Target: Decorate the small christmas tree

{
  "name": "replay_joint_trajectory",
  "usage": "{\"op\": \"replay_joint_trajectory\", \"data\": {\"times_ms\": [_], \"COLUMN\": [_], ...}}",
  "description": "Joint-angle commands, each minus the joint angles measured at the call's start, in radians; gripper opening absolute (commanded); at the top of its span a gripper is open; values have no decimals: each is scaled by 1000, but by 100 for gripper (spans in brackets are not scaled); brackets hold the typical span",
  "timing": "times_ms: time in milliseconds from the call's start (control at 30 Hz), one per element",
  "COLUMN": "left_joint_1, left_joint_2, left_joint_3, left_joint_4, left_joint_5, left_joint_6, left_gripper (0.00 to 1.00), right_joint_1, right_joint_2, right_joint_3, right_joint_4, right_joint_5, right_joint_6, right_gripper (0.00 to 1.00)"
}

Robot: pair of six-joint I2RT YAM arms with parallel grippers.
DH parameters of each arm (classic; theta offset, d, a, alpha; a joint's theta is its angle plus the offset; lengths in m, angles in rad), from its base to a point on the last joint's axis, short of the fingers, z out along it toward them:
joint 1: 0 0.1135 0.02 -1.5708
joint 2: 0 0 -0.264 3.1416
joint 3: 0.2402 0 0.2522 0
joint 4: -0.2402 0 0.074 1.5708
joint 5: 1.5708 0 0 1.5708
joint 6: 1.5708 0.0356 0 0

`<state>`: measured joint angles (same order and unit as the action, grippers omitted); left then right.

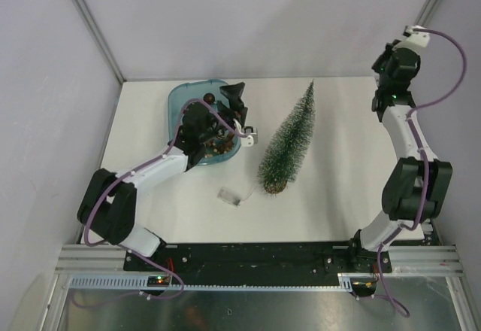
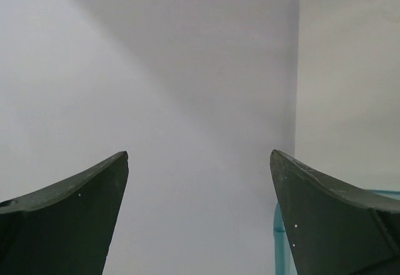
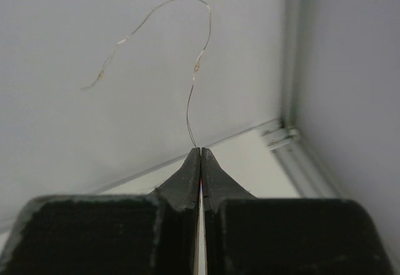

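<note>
The small christmas tree (image 1: 289, 139) lies on its side in the middle of the white table, tip toward the back, brown base toward the front. My left gripper (image 1: 239, 101) is open and empty, raised over the right edge of the blue tray (image 1: 180, 101). In the left wrist view its fingers (image 2: 75, 212) stand wide apart against the wall, with the tray rim (image 2: 280, 244) just showing. My right gripper (image 3: 200, 150) is shut on a thin light wire (image 3: 195, 69) that curls upward; the right arm (image 1: 392, 68) is raised at the back right corner.
The tray holds several small brownish ornaments (image 1: 218, 144). A small clear box (image 1: 231, 195) lies on the table to the left of the tree's base. Walls close in at the back and both sides.
</note>
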<state>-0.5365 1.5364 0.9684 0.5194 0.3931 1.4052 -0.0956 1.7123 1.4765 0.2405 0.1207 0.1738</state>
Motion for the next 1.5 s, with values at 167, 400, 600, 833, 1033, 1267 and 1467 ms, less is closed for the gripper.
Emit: {"op": "replay_joint_trajectory", "data": {"times_ms": [167,400,600,833,1033,1267,1467], "left_joint_1": [0,-29,-81,-166,-199,-232,-255], "left_joint_2": [-240,-410,-473,-533,-538,-561,-580], "left_joint_3": [-84,-46,27,20,41,41,40], "left_joint_4": [-26,-213,-354,-391,-403,-416,-431], "left_joint_5": [-9,95,86,43,-11,-32,-64], "left_joint_6": [-130,-292,-423,-485,-530,-550,-545], "left_gripper": [100,100,100,100,100,100,100], "right_joint_1": [-58,19,19,76,132,182,150], "right_joint_2": [-130,-79,-269,-678,-1050,-1381,-1492], "right_joint_3": [-87,-100,-304,-572,-631,-548,-399], "right_joint_4": [29,-91,-139,-276,-590,-1060,-1116], "right_joint_5": [206,540,760,883,834,539,24], "right_joint_6": [-66,-122,-59,28,155,285,183], "right_gripper": [0,0,0,0,0,0,0]}}
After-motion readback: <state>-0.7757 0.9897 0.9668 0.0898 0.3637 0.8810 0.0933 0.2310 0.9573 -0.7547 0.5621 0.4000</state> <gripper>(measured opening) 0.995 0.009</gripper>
